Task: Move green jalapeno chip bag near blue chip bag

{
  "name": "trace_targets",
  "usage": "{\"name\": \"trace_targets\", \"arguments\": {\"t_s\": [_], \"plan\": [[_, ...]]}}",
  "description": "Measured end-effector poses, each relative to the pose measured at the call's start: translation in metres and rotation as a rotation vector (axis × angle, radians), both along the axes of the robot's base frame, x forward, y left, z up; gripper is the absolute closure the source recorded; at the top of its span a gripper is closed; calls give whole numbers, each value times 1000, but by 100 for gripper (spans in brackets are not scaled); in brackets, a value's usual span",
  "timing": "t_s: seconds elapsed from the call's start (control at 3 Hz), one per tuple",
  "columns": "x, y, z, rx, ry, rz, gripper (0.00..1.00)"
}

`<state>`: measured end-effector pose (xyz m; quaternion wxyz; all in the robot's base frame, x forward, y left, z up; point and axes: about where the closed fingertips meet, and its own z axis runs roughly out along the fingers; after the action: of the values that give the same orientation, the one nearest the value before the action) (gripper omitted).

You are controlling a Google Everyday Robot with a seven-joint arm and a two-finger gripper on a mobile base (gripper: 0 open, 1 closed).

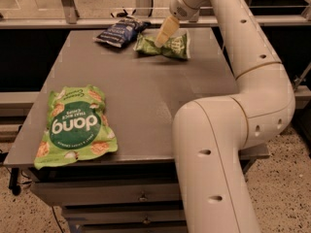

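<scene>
Grey tbl (146,96): green jalapeno chip bag (176,46) lies at pincer (160,40) tip, open/shut unclear.

The jalapeno chip bag (175,46) lies at the far edge of the table (146,96), just right of another small chip bag (119,32). The gripper (160,41) hangs over its middle. A large bag (73,125) lies front-left.

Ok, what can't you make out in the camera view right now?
The gripper, over the green jalapeno chip bag at the far edge of the table: contact with the bag unclear.
Part of that bag's middle: hidden behind the gripper.
Whether it touches the blue chip bag: too small to tell.
The blue bag's lettering: too small to read.
Base of the arm: cut off by the bottom edge.
</scene>
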<state>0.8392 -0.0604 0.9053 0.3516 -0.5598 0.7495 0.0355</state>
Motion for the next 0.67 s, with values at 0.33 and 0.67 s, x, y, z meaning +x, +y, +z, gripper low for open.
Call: {"name": "trace_targets", "arguments": {"t_s": [0.33, 0.67], "plan": [[-22, -27, 19, 154, 24, -2, 0], [-52, -73, 38, 348, 55, -19, 0]]}}
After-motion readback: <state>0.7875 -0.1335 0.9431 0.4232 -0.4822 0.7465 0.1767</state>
